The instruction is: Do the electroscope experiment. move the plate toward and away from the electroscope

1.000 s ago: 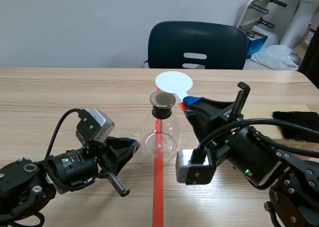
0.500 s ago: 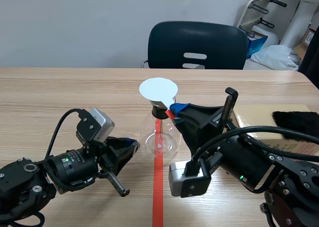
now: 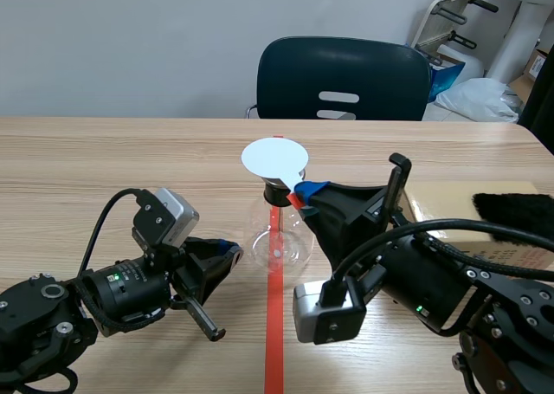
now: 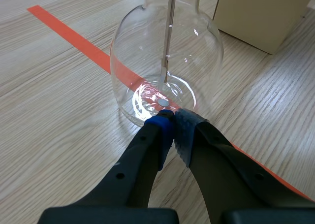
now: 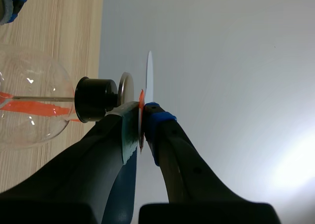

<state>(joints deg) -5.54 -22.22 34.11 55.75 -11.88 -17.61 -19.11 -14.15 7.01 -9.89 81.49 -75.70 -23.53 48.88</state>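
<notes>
- Right gripper pinches the thin white round plate, which sits just above the clear glass flask electroscope, at its 12 o'clock.
- Left gripper, closed and empty, rests at the electroscope's 8 o'clock.
- Approach looks complete; next, withdraw the plate toward 2 o'clock without contact.

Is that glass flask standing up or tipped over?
Upright: the flask rests on its base on the table, black stopper on top, its rod hanging straight down.

A dark chair stands behind the wooden table — a tan box on its right side.
</notes>
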